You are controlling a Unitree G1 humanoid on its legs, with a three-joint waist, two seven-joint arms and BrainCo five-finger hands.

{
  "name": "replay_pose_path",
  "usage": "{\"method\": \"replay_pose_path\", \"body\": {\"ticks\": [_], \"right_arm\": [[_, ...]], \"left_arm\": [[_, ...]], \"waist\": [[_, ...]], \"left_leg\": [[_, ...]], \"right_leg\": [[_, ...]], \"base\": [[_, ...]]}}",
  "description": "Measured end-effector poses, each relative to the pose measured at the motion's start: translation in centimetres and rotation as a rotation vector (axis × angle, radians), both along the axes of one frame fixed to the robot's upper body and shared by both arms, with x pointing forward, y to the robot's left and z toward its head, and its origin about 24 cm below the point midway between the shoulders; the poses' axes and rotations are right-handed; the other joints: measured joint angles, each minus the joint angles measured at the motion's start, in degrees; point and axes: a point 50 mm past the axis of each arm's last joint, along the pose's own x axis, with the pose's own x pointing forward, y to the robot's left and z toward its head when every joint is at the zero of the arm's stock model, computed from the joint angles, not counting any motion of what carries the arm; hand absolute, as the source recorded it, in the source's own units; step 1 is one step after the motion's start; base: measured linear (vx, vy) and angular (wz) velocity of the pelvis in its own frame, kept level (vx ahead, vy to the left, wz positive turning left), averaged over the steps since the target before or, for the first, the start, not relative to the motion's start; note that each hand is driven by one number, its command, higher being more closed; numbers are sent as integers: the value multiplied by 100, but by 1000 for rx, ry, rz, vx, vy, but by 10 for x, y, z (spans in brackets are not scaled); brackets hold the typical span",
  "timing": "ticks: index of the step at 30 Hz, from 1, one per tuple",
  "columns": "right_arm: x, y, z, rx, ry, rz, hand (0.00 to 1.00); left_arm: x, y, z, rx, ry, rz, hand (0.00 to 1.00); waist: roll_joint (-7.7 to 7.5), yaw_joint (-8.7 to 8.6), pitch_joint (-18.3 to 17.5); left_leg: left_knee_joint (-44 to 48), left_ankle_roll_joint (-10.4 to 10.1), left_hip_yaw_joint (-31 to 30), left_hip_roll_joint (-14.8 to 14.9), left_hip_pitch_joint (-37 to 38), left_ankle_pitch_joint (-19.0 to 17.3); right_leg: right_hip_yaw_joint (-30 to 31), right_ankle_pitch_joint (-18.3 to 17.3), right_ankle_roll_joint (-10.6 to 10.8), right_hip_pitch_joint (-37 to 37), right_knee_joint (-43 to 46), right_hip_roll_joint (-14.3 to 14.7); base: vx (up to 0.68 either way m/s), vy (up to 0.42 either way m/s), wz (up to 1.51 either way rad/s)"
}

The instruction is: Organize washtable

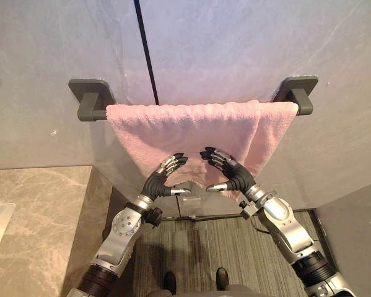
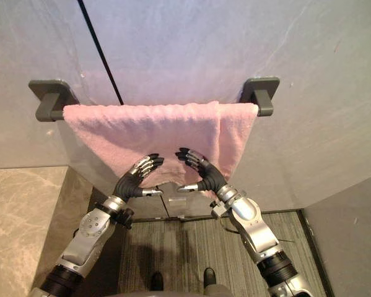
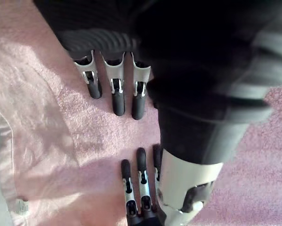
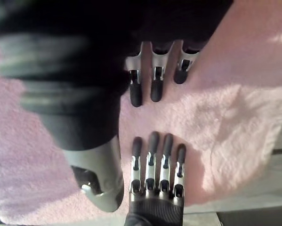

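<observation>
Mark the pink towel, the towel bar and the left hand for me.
pink towel [image 1: 191,127], left eye view, hanging front face
towel bar [image 1: 92,114], left eye view, bare left end
left hand [image 1: 157,182], left eye view, palm

fluffy pink terry cloth towel [image 1: 191,133] on a matt grey rail [image 1: 92,99]; smooth grey wall [image 1: 235,43], polished stone counter [image 1: 36,216].

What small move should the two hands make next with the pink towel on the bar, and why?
Probably sweep the left hand and right hand apart across the towel to smooth it. Both are side by side at its lower middle, fingers straight, and the cloth hangs unevenly from the bar, with a layer doubled over at the robot's right.
</observation>
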Motion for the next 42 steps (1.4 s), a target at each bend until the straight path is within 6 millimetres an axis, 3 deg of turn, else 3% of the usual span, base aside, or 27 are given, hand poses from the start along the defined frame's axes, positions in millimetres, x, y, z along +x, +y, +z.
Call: {"method": "replay_pose_path", "body": {"ticks": [9, 18, 25, 34, 42], "right_arm": [[14, -17, 12, 17, -52, -126, 0], [19, -56, 25, 73, -99, -311, 0], [10, -93, 21, 101, -93, -481, 0], [0, -110, 12, 142, -74, -578, 0], [-15, -130, 2, 160, -49, -679, 0]], "left_arm": [[8, 20, 4, -15, -23, 138, 0], [12, 51, 16, -54, -72, 298, 0], [3, 80, 16, -70, -85, 421, 0], [-9, 77, 16, -113, -100, 433, 0], [-29, 87, 18, -212, -119, 497, 0]], "waist": [[-7, -7, 4], [-18, 0, 12], [-49, 14, 28], [-136, 10, 72], [-135, 0, 72]], "left_leg": [[68, -1, 40, 3, -104, 1], [89, -10, 62, 4, -103, 32], [80, -2, 54, 6, -1, 58], [20, -16, -17, 1, 135, 85], [-124, -13, -20, -10, 262, 139]], "right_leg": [[46, 60, -6, -87, 0, 17], [85, 122, 5, -85, -8, 22], [79, 154, 8, 24, -30, 18], [-7, 162, 7, 189, -92, 15], [-29, 158, 13, 253, -109, 11]], "base": [[-30, -2, -2], [-27, -1, -1], [-39, 0, 1], [-7, -2, 4], [0, 0, 0]]}}
